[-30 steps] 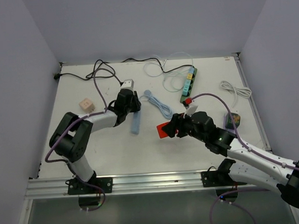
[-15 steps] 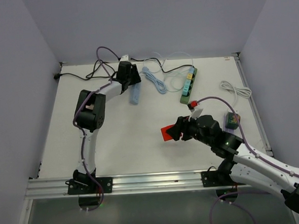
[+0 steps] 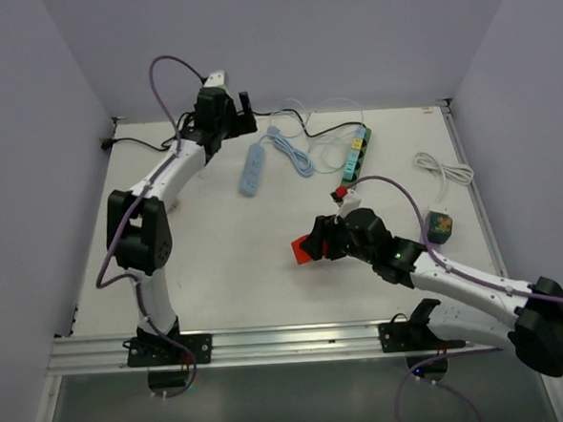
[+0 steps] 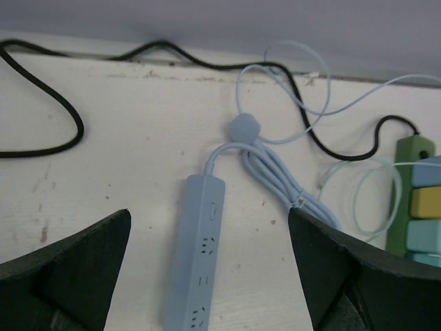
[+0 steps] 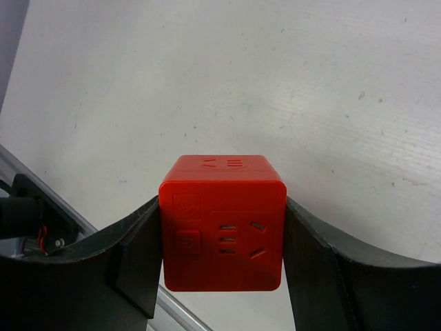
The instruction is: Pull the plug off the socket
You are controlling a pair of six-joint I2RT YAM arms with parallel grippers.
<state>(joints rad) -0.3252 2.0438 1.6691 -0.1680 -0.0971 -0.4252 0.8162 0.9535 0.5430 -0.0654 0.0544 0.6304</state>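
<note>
White, scuffed table (image 3: 218, 263), boxed in by pale lilac walls, with a metal rail (image 3: 270, 341) along the near edge. Black cable (image 4: 62, 103) snaking by the far wall; green strip with coloured blocks (image 3: 355, 156) to the right of centre.

Blue power strip (image 3: 251, 169) flat on the far half of the table, sockets facing up, long axis running near-left to far-right in the overhead view. Cord leaving its far end, bundled just beside it, ending in a round blue plug (image 4: 244, 127) on the table.

Left pincer (image 3: 230, 118) above the strip's far end, spread wide, holding and touching nothing.

Right pincer (image 3: 322, 242) near mid-table, clamped on the two opposite sides of a red cube socket (image 5: 224, 221), slotted face turned towards the wrist camera. No plug seen in that face.
</note>
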